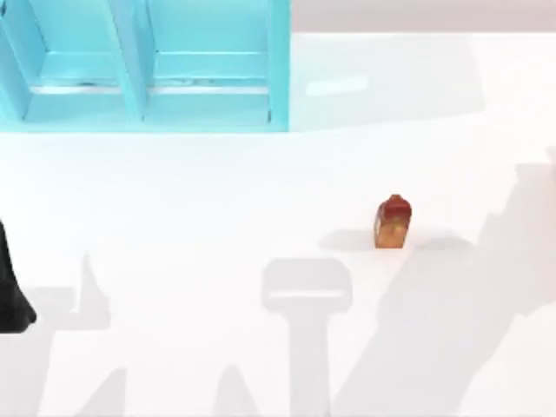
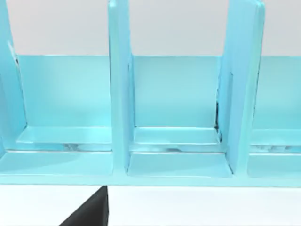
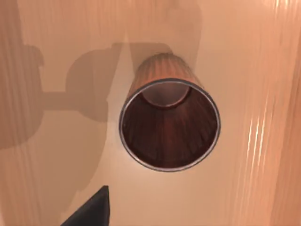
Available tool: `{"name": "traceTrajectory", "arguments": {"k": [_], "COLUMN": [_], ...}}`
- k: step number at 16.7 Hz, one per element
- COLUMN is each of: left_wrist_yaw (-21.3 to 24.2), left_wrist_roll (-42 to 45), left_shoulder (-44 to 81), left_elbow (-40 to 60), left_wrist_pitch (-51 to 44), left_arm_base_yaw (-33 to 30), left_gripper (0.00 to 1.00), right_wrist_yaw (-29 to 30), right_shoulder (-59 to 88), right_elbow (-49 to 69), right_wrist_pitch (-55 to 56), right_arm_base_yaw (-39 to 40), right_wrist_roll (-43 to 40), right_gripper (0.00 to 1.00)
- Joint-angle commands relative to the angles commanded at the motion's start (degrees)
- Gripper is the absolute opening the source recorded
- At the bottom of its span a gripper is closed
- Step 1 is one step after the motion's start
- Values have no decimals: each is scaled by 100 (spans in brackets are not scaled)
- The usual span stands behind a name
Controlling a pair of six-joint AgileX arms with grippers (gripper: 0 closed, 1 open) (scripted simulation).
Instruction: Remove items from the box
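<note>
The light blue box (image 1: 143,65) stands at the table's back left, and its open compartments (image 2: 176,136) face my left wrist camera. An orange-brown carton-shaped block with a red rounded top (image 1: 393,222) stands upright on the white table, right of centre and away from the box. A reddish-brown cup (image 3: 169,125), dark inside, stands upright on a tan surface directly below my right wrist camera. A dark piece of my right gripper (image 3: 89,209) shows beside the cup, apart from it. My left arm (image 1: 12,295) sits at the table's left edge, and a dark piece of its gripper (image 2: 89,213) shows in front of the box.
Dividing walls (image 2: 120,89) split the box into several compartments. Grey arm shadows (image 1: 306,287) lie across the front of the white table. Open table surface lies between the box and the block.
</note>
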Motion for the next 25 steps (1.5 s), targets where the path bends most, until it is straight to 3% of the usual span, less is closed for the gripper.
{"name": "traceTrajectory", "arguments": {"k": [8, 14, 25], "left_wrist_yaw": [0, 0, 0], "left_wrist_roll": [0, 0, 0], "left_shoulder": [0, 0, 0], "left_elbow": [0, 0, 0], "left_wrist_pitch": [0, 0, 0], "left_arm_base_yaw": [0, 0, 0], "left_gripper": [100, 100, 100], "right_wrist_yaw": [2, 4, 4], "right_shoulder": [149, 175, 175], "right_elbow": [-1578, -1762, -1762], "right_wrist_pitch": [1761, 1958, 1958], "right_arm_base_yaw": [30, 9, 9], "right_wrist_roll": [29, 11, 11], "right_gripper": [100, 100, 17]}}
